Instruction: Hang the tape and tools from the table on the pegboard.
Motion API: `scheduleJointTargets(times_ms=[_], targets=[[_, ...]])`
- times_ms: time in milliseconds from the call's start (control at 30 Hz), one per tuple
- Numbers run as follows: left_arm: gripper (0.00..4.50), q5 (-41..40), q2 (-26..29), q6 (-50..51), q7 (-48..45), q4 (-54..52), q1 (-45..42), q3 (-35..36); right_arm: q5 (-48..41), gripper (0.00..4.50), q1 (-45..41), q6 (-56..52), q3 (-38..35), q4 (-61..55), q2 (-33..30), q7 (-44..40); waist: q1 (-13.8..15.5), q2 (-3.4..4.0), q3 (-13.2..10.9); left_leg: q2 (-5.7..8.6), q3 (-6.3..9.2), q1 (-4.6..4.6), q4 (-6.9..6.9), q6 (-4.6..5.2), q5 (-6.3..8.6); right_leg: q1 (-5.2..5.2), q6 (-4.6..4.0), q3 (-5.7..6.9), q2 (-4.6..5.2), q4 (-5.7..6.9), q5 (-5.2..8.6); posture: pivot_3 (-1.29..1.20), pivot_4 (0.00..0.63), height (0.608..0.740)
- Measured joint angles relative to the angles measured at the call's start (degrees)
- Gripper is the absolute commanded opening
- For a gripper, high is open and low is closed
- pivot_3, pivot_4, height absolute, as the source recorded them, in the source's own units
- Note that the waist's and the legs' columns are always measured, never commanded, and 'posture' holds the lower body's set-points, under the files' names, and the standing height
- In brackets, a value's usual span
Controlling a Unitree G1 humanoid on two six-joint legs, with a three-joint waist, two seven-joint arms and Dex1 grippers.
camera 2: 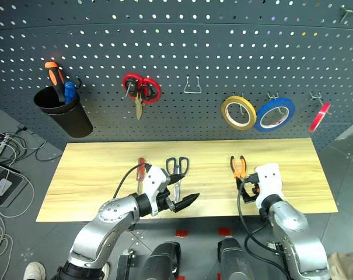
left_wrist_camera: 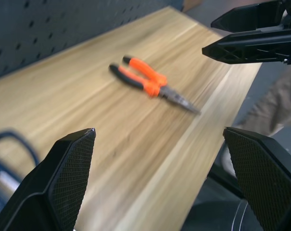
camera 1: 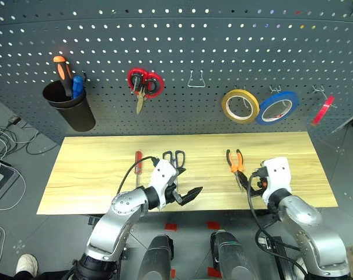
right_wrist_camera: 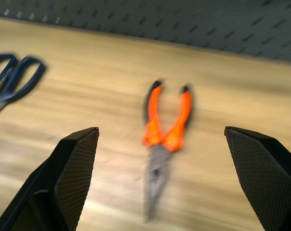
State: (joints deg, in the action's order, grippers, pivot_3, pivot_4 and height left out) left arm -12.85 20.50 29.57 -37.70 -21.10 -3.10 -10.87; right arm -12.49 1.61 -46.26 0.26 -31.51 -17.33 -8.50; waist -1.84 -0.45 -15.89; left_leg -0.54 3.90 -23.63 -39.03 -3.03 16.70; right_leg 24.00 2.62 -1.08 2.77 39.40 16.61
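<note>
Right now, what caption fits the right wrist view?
Open right gripper facing orange pliers on the table.

The right arm appears beside the pliers' (camera 1: 237, 160) jaws in the head views

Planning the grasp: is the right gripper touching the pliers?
Apart. In the right wrist view the open right gripper shows bare table around the pliers.

Bare surface (camera 1: 94, 169) lies open around the pliers (camera 1: 236, 160). Between scissors (camera 1: 175, 157) and red screwdriver (camera 1: 137, 161) the gap is narrow. One pegboard hook (camera 1: 195, 80) hangs free.
</note>
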Motion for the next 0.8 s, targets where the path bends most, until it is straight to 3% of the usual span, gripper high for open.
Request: scheduleJointTargets(times_ms=[233,800], targets=[[4.5,1.05,0.6,-2.56,0.71,2.69,-1.34,-0.26,0.68,4.47,-7.39,-6.39,0.54,6.29,2.05,2.35,0.28,-0.28,-1.4,0.09,0.13,0.16,0.02,0.02,0.01,-0.15,0.0,0.05,-0.04,-0.02,0.0,0.08,0.406,0.74],[4.5,1.38,0.52,-3.09,0.94,5.31,-4.15,-1.21,4.78,4.47,-22.77,-0.46,-0.17,27.86,5.29,3.92,0.37,-0.35,-5.35,-0.03,0.09,0.03,0.07,0.01,0.0,0.09,-0.01,0.02,-0.08,0.12,0.01,0.11,0.46,0.74]])
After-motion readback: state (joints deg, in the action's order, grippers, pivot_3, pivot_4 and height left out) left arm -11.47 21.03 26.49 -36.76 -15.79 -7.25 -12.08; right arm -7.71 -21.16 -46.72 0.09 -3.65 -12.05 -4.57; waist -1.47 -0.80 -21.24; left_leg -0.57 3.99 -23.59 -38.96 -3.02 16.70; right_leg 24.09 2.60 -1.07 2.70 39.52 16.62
